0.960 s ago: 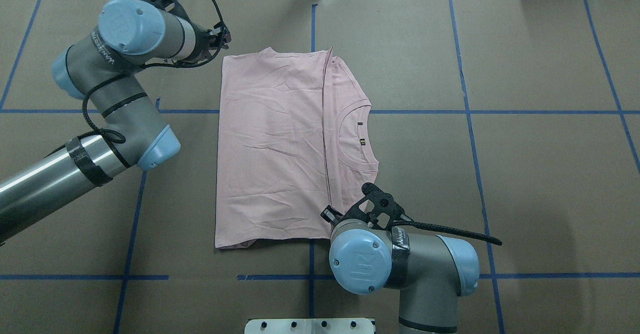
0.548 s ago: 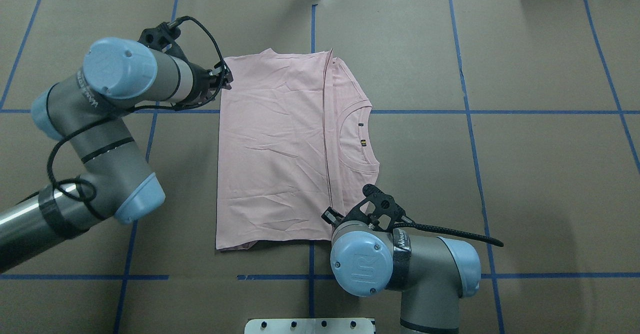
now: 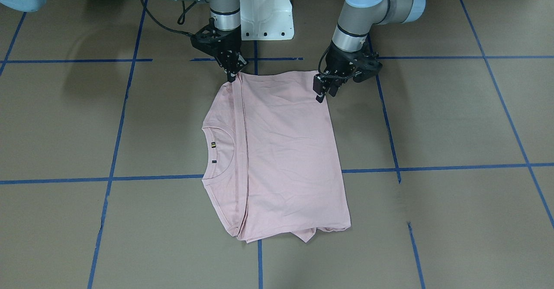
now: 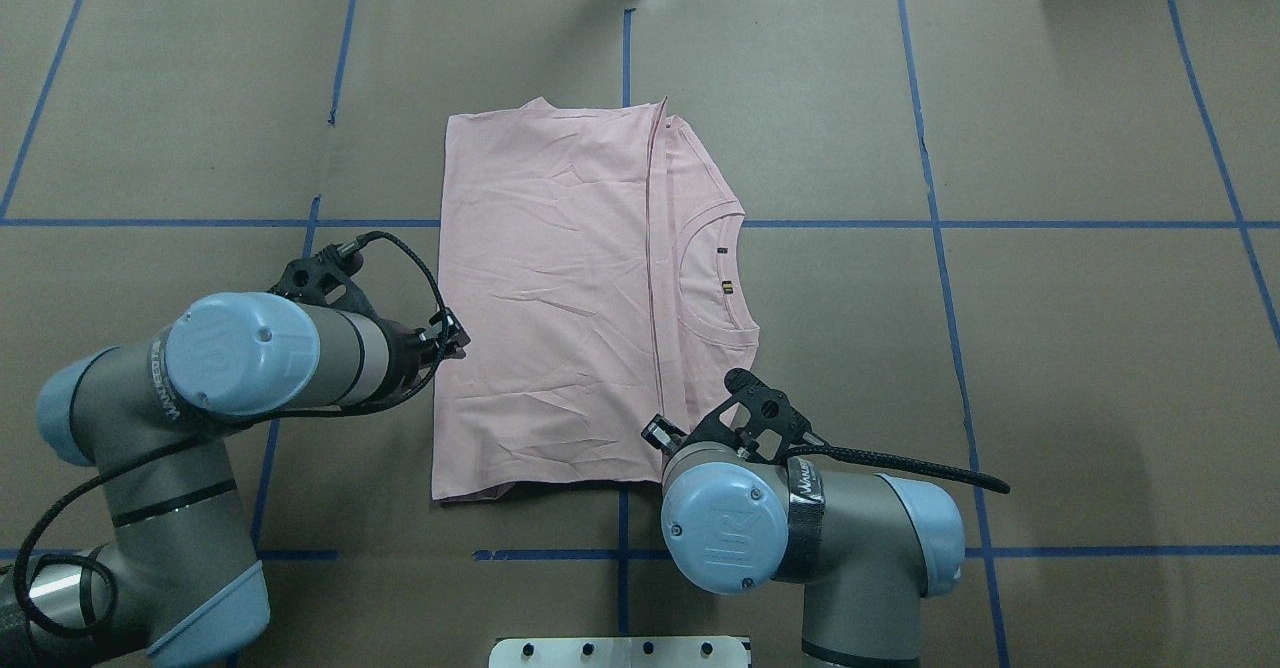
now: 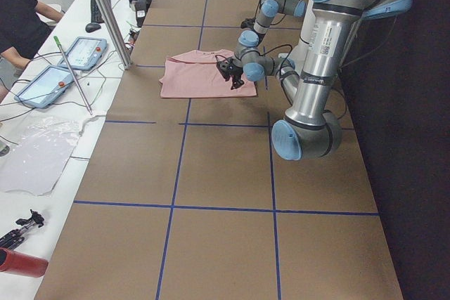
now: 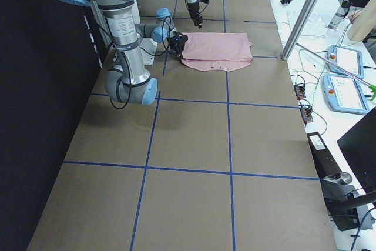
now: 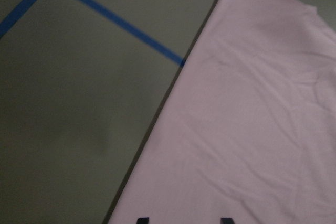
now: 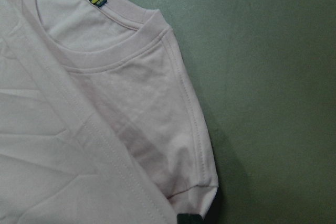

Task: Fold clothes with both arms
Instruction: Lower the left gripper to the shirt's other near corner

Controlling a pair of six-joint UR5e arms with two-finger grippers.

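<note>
The pale pink T-shirt (image 4: pixel 560 298) lies folded flat on the brown table, its ribbed collar (image 4: pixel 715 278) toward my right. No print shows. My left gripper (image 4: pixel 455 336) is open at the shirt's left edge, near its near corner. It hangs just above the cloth in the front view (image 3: pixel 324 93), and both fingertips (image 7: pixel 142 220) show over the cloth. My right gripper (image 3: pixel 233 76) is shut on the shirt's near right shoulder corner. Its dark tip (image 8: pixel 195 219) shows at that corner. In the overhead view it is mostly hidden under its own wrist.
Blue tape lines (image 4: pixel 620 553) grid the table. The white pedestal (image 3: pixel 264 8) stands at the near edge between the arms. A metal post (image 5: pixel 105 12), tablets (image 5: pixel 77 50) and a person (image 5: pixel 21 12) are beyond the far side.
My left arm has swung from the shirt's far left corner back along its left edge to near the near corner. The right arm and the shirt have not moved.
</note>
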